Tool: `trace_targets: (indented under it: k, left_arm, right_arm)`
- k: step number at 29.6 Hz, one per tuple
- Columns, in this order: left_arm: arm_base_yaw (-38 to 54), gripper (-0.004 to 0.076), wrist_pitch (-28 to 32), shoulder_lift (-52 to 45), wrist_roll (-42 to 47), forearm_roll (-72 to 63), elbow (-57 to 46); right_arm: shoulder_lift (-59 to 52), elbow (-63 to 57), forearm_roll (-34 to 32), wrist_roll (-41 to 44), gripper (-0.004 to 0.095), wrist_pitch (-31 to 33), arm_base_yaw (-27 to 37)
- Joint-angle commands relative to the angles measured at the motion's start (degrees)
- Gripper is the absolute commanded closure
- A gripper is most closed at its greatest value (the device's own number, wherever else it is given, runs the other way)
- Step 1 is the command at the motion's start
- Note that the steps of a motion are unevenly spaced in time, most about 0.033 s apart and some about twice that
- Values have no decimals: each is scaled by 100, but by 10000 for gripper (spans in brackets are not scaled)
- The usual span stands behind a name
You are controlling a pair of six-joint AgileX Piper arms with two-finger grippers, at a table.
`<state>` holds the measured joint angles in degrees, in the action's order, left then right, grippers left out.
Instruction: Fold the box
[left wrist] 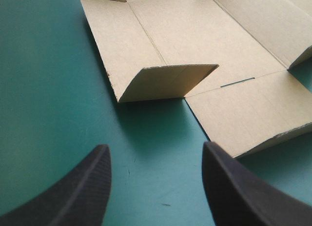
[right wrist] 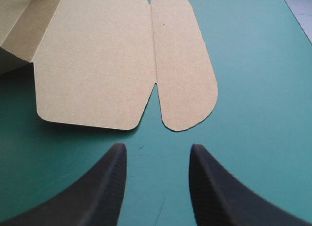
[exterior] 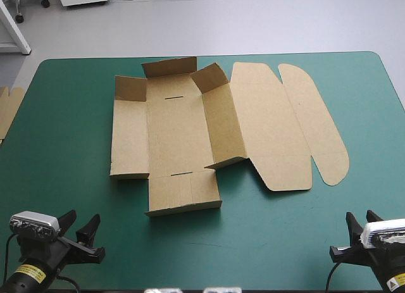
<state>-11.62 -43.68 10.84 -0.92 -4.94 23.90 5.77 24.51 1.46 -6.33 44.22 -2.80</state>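
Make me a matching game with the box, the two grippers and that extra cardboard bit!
1. brown cardboard box
2. left black-fingered gripper
3. right black-fingered gripper
4. spare brown board edge

A. open, facing a rounded lid flap
B. at the table's left edge
C. unfolded, some walls raised
D. open, facing a tilted-up corner flap

Pairs: 1-C, 2-D, 3-A, 4-B.
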Motion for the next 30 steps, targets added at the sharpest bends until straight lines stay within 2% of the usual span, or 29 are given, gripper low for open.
trace_targets:
  k: [1,6,13,24,30]
  left_arm:
    - [12,323,343,105,-12,-118,269]
    - [12,323,436,216,-58,-118,534]
    - [12,323,386,1007,-58,-177,774]
    - [12,323,435,2776,-21,-214,2094]
    - [12,323,438,3854,92,-592,2941]
  right_arm:
    - [130,138,35,-11,517,-406,38]
    - [290,138,74,-11,517,-430,38]
    - [579,223,236,-11,501,-532,38]
    - [1343,835,260,-53,457,-548,38]
    - [1784,925,234,31,457,-952,38]
